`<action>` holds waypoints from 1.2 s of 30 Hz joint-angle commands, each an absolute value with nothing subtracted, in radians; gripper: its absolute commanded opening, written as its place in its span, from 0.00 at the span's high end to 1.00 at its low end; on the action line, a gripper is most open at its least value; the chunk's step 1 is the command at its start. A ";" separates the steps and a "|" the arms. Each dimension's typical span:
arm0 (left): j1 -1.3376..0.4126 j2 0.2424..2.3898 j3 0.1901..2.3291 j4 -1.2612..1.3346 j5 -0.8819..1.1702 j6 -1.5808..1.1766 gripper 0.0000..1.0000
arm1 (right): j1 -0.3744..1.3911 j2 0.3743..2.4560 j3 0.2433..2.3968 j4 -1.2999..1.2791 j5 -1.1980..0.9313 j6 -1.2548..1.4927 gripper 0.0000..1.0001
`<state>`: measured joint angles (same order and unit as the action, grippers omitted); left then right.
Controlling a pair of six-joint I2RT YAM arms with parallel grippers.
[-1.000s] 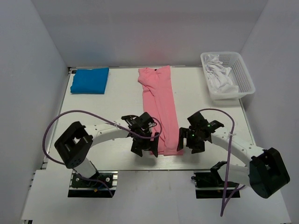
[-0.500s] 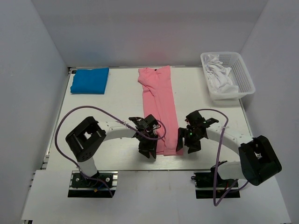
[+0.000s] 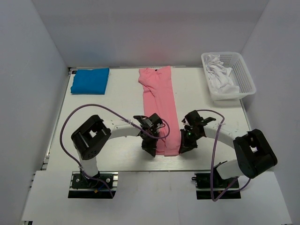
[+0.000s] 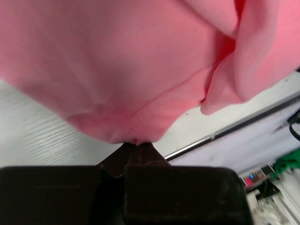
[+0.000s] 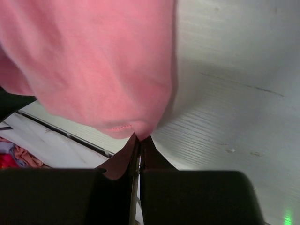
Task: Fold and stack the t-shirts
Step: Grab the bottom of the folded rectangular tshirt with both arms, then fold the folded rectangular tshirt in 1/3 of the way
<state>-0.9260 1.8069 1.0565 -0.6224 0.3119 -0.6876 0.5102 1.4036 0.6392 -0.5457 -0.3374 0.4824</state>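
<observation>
A pink t-shirt (image 3: 161,103), folded into a long strip, lies down the middle of the table. My left gripper (image 3: 153,148) is shut on its near left corner, and the hem (image 4: 136,136) is pinched between the fingertips. My right gripper (image 3: 183,146) is shut on the near right corner, where the pink hem (image 5: 136,131) meets the closed jaws. A folded blue t-shirt (image 3: 90,80) lies at the far left. White t-shirts (image 3: 220,77) are heaped in a basket at the far right.
The white plastic basket (image 3: 243,75) stands at the far right corner. The table's near edge with its metal rail (image 4: 225,133) runs just below both grippers. Purple cables loop over each arm.
Both grippers have moved inward to the near corners of the pink t-shirt and gone from open to shut on its hem.
</observation>
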 commanded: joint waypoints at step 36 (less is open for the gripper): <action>-0.515 2.092 1.827 -0.781 -0.104 -0.620 1.00 | 0.339 2.032 1.802 -0.690 -0.179 0.408 1.00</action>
